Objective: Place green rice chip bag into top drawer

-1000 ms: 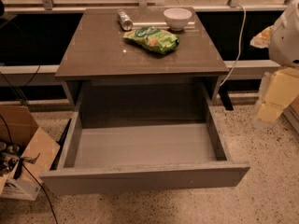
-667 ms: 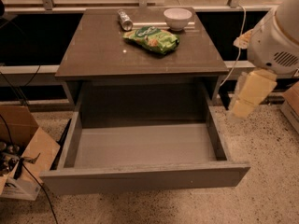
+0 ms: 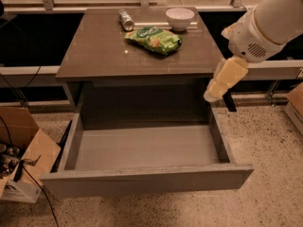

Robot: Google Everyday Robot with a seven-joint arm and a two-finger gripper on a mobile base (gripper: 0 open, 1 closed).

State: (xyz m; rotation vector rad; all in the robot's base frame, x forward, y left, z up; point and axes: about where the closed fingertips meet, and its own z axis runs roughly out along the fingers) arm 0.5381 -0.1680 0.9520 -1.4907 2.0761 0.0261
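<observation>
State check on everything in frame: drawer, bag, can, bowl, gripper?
top drawer: pulled open, nothing inside
green rice chip bag: lying flat on the cabinet top, not held
silver can: on its side, behind the bag
white bowl: upright, behind the bag
gripper: in the air at the cabinet's right edge, holding nothing

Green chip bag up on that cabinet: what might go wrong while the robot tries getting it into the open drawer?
1. The gripper hangs above the cabinet's right edge; coming down toward the green rice chip bag, it may clip the right edge.
2. The bag lies close to a white bowl and a silver can on its side; a reach could knock either, and the can might roll.
3. The top drawer is pulled far out; the arm could bump it.
</observation>
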